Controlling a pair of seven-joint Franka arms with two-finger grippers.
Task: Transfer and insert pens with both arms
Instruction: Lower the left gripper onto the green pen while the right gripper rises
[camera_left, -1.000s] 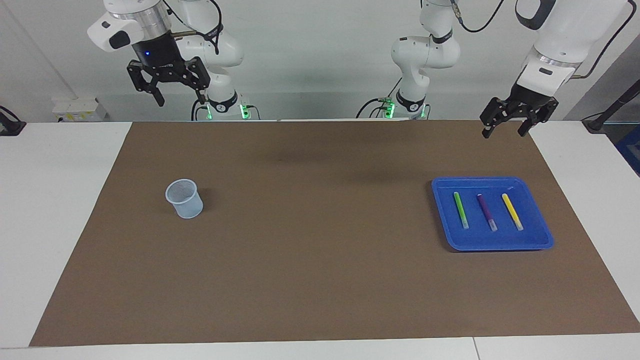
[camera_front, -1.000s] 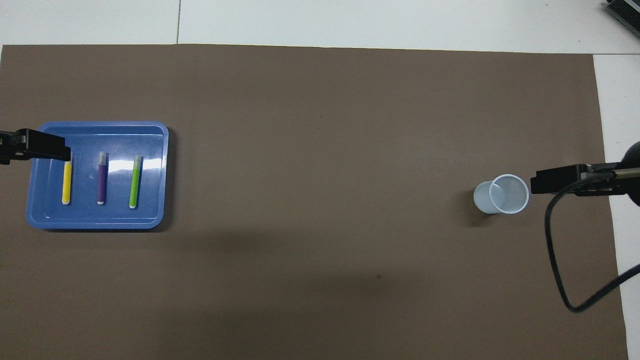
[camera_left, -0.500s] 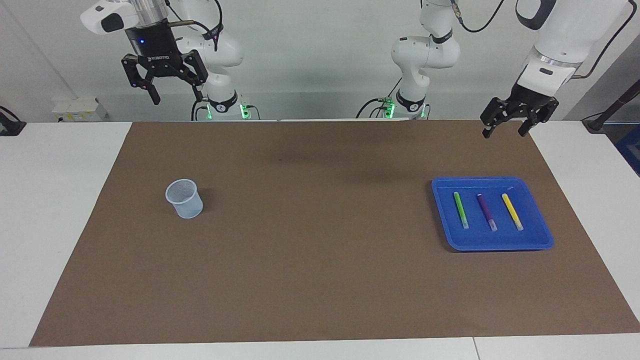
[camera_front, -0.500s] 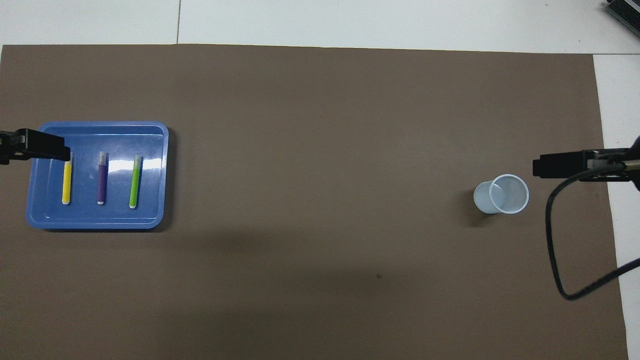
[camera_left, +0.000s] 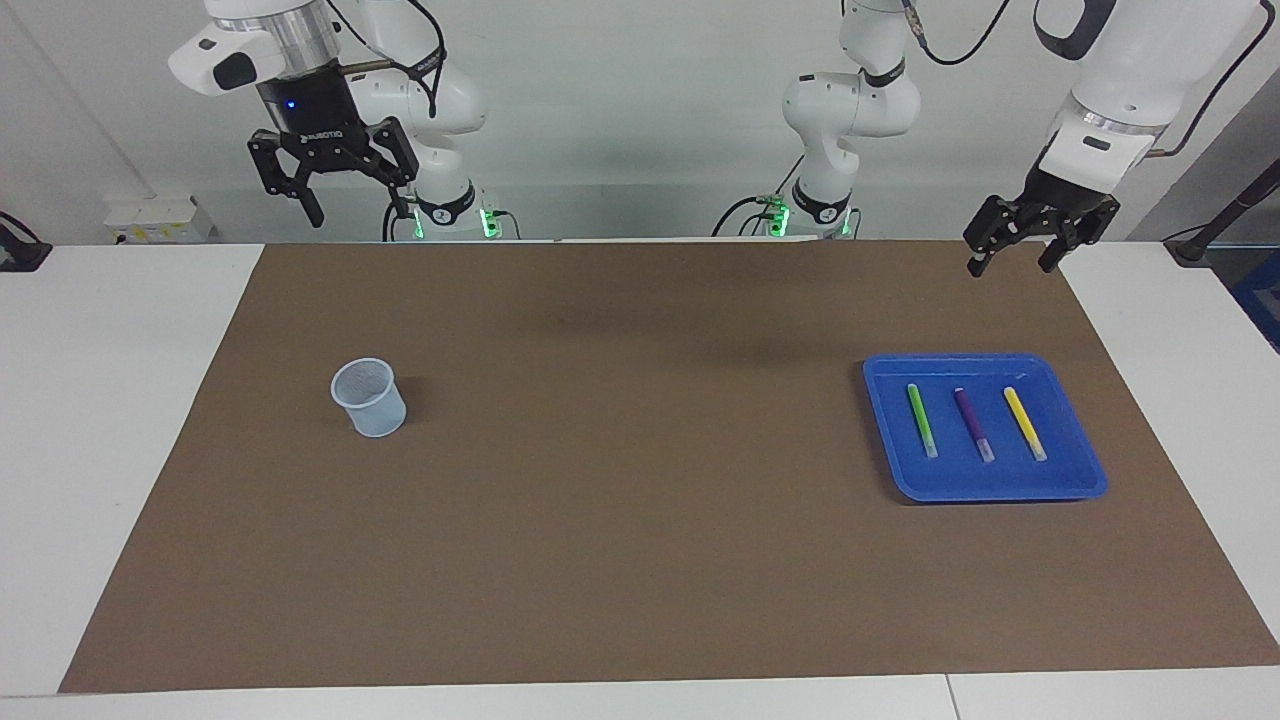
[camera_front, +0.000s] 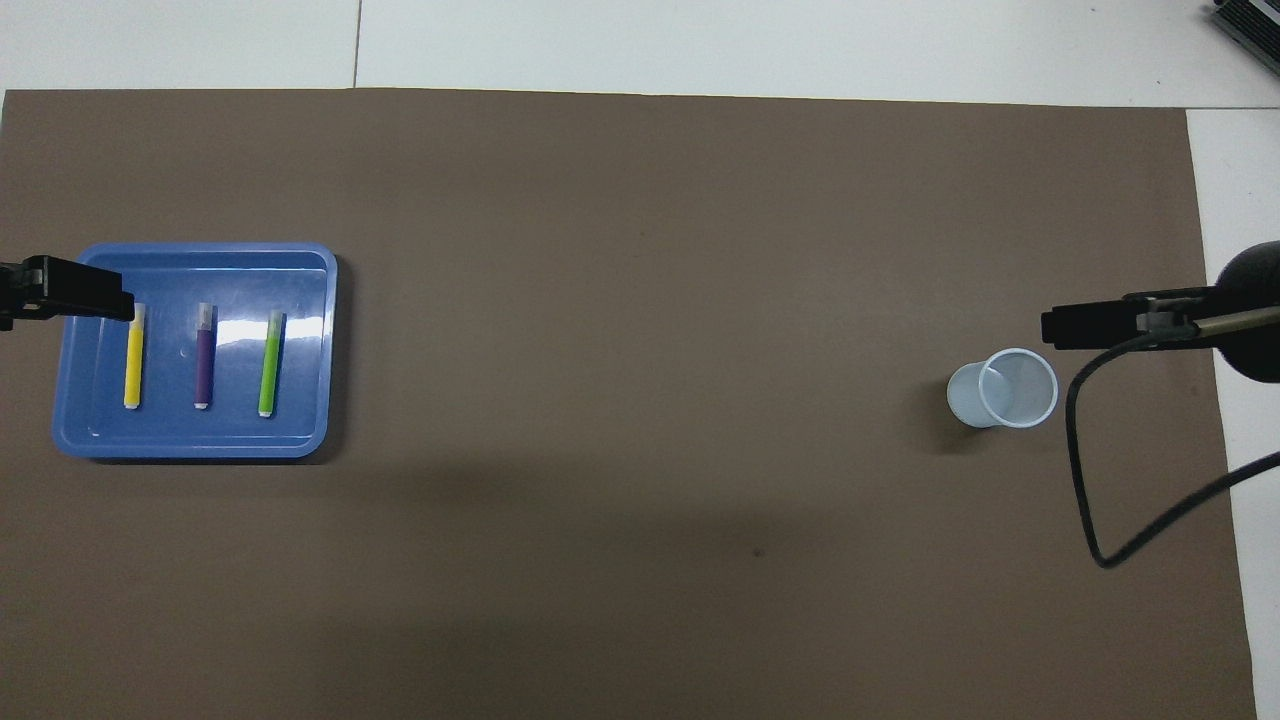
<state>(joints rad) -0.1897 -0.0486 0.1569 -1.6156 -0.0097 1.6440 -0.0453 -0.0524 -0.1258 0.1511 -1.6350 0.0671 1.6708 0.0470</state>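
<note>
Sitting in a blue tray (camera_left: 985, 487) toward the left arm's end of the table are all three marker pens, side by side and not touching: the green pen (camera_left: 921, 420), the purple pen (camera_left: 973, 424) in the middle, and the yellow pen (camera_left: 1024, 423) closest to the table's end. Each one has its pale tip pointing away from the robots. The tray is on a big brown mat (camera_left: 640, 560).

Left gripper (camera_left: 1012, 263) hangs up in the air over the tray, fingers spread apart, gripping nothing. Right gripper (camera_left: 354, 213) is up high at the right arm's end, also spread wide and empty.

A pale translucent plastic cup (camera_left: 369, 397) stands upright on the mat toward the right arm's end, well apart from the tray.
</note>
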